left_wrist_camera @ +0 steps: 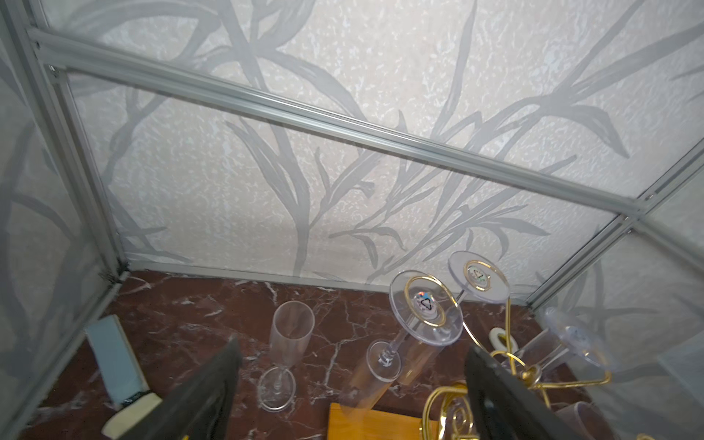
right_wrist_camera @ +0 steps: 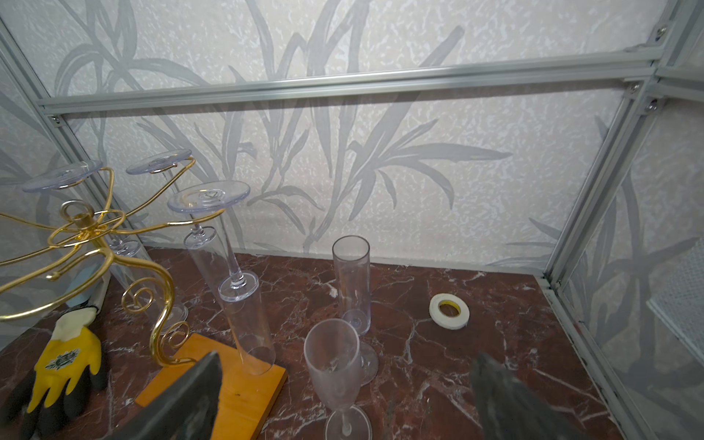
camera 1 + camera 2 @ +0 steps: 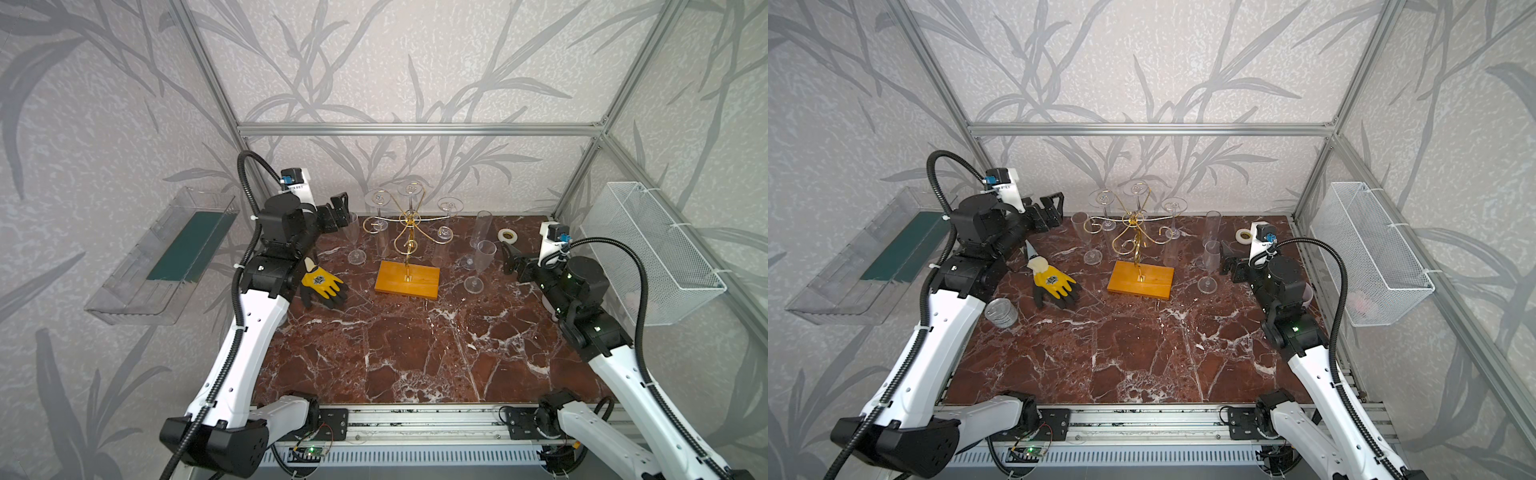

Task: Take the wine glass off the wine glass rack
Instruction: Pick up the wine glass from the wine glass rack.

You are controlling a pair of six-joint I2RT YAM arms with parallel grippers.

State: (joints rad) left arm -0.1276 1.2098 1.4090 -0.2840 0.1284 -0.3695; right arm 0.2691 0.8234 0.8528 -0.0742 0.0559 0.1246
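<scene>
The gold wire wine glass rack [image 3: 409, 226], with curled arms spreading from a thin stem, is standing upright on its rectangular orange-yellow wooden base [image 3: 407, 280] near the back of the red marble table [image 3: 415, 353]. Clear plastic flutes [image 3: 379, 198] are hanging upside down from its arms by their round feet. Another flute [image 3: 353, 237] is standing upright to its left, and two flutes [image 3: 482, 226] to its right.

Pale textured wallpaper with grey leaf sprays [image 3: 415, 62] covers the far and side walls, framed by silver aluminium rails [image 3: 415, 129]. The red-brown marble counter [image 3: 415, 353], veined white, is evenly lit. A clear plastic tray [image 3: 124, 309] hangs on the left wall and a white wire-mesh basket [image 3: 648, 232] on the right.
</scene>
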